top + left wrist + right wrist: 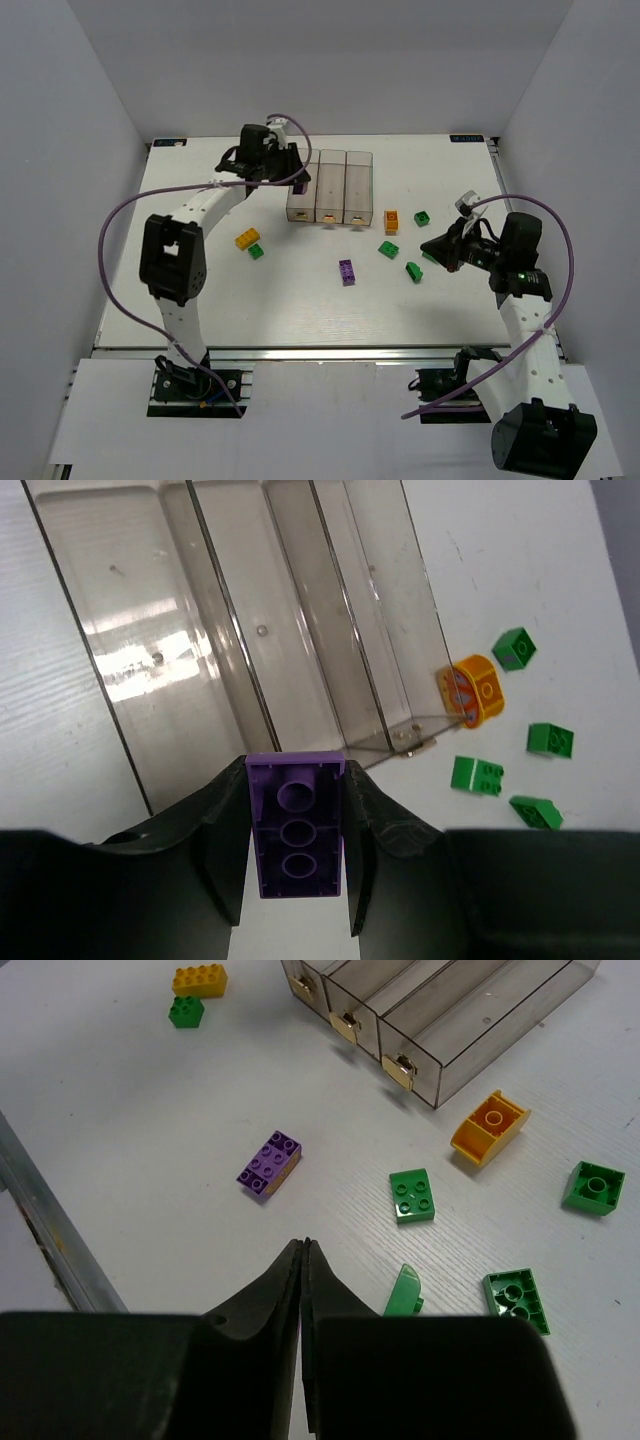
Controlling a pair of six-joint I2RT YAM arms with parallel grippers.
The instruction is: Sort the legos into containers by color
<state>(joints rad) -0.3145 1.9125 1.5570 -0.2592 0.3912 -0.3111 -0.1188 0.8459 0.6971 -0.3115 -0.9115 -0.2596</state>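
Note:
My left gripper (294,176) is shut on a purple lego (296,825), whose hollow underside faces the wrist camera. It hangs by the left end of the three clear containers (330,185), which appear empty (250,630). My right gripper (303,1246) is shut with nothing in it, well above the table (432,250). Ahead of it lie another purple lego (270,1162), a flat green one (411,1196), a green one on edge (404,1293) and an upturned green one (516,1298). An orange lego (489,1127) lies near the containers' tagged end.
An orange-yellow lego (246,239) and a small green one (256,251) lie left of centre. One more green lego (423,217) sits right of the orange one (392,221). White walls enclose the table, and a metal rail (50,1240) runs along its near edge.

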